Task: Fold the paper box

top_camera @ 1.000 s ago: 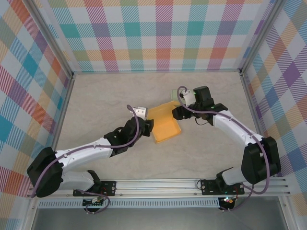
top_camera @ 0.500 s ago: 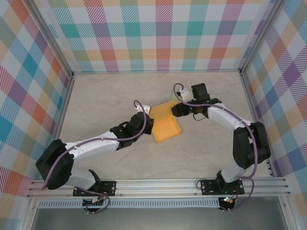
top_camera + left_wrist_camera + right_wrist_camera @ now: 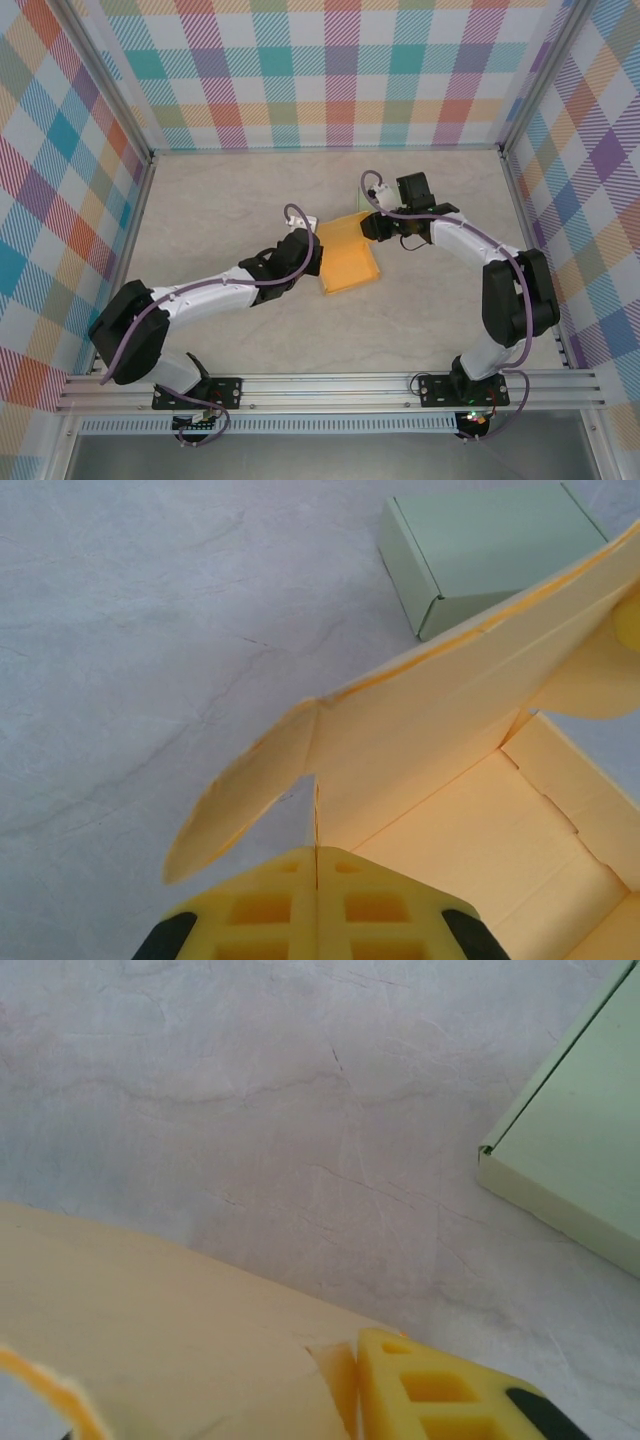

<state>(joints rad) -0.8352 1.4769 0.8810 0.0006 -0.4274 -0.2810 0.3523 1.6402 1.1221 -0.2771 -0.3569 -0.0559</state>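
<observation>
The yellow paper box (image 3: 348, 262) lies open in the middle of the table, its back panel standing up. My left gripper (image 3: 314, 250) is at the box's left edge. In the left wrist view its yellow fingers (image 3: 260, 910) are shut, with the thin edge of the paper box's side wall (image 3: 316, 815) pinched in the seam between them. My right gripper (image 3: 373, 228) is at the box's back right corner. In the right wrist view one yellow finger (image 3: 430, 1390) presses against a small flap of the box's panel (image 3: 150, 1350); the other finger is hidden behind that panel.
A pale green closed box (image 3: 480, 550) lies just behind the yellow one, also seen as a green box (image 3: 585, 1150) at the right of the right wrist view. Checked walls enclose the table on three sides, and bare tabletop (image 3: 220, 200) stretches left and forward.
The left arm has reached right to the box's left wall and its jaws have closed on it. The right gripper has shifted slightly left against the back corner, and its jaws have narrowed.
</observation>
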